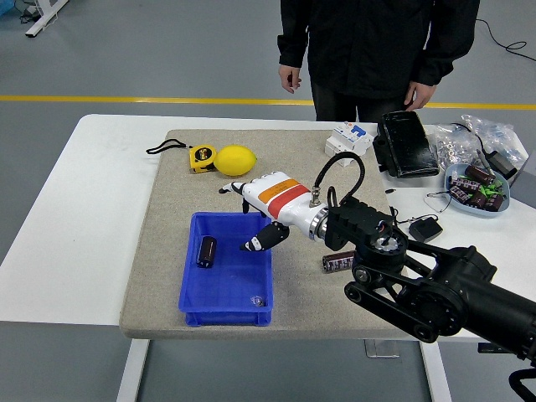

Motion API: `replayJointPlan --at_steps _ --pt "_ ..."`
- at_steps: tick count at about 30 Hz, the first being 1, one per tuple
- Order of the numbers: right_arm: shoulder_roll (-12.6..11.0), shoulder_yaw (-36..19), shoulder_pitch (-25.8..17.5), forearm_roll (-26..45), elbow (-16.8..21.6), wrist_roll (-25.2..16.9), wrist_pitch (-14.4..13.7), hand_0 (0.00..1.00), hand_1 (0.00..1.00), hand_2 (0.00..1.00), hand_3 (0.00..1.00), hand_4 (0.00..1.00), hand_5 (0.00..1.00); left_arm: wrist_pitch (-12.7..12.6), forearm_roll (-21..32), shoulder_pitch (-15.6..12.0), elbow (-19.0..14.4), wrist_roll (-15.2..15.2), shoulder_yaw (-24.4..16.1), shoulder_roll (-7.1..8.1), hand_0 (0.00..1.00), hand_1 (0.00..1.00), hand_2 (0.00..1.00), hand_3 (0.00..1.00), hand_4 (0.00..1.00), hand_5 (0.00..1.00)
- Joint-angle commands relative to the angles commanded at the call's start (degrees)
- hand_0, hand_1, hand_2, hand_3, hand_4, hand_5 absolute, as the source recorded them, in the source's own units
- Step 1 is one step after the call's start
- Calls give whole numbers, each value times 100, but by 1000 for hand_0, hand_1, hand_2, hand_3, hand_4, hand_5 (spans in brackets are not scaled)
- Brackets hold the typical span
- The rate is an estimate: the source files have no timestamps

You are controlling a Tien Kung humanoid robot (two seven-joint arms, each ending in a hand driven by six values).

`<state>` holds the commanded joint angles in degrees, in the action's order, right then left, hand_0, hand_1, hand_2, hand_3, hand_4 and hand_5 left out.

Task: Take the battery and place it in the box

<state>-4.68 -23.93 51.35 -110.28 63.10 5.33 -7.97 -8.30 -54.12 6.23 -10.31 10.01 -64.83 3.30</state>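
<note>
A dark cylindrical battery [206, 251] lies inside the blue box [227, 309], near its left wall. My right hand [251, 216], white with an orange band, hovers over the box's upper right corner with its fingers spread and nothing in them. A second dark battery [337, 262] lies on the grey mat just right of the box, partly hidden behind my right forearm. The left arm does not show.
A yellow lemon [235, 160] and a yellow tape measure [200, 157] lie at the mat's far left. A white breaker [347, 138], a black case [404, 144] and a bowl of batteries [476, 188] sit at the right. A person stands at the far side, hands hanging.
</note>
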Motion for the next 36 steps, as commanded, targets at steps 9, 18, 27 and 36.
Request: replayJointPlan --at_steps 9,18,27,36 --pt "-837 -368 -74 -117 611 -81 659 335 486 653 755 998 284 -3 17 -17 0 -12 -21 6 755 701 724 627 701 617" --pt "-1297 -215 -297 -73 1047 -17 1091 420 545 672 733 998 293 -3 8 -40 0 -9 -48 7 754 701 723 626 701 617" --pt "-1401 -205 -589 -153 988 24 1114 504 576 668 703 998 296 -17 52 -43 0 -18 -32 -10 754 701 723 626 700 615" --pt "-1480 -184 -785 -255 636 15 971 510 572 656 650 998 296 -14 27 -55 0 -11 -38 -23 754 701 725 625 698 613"
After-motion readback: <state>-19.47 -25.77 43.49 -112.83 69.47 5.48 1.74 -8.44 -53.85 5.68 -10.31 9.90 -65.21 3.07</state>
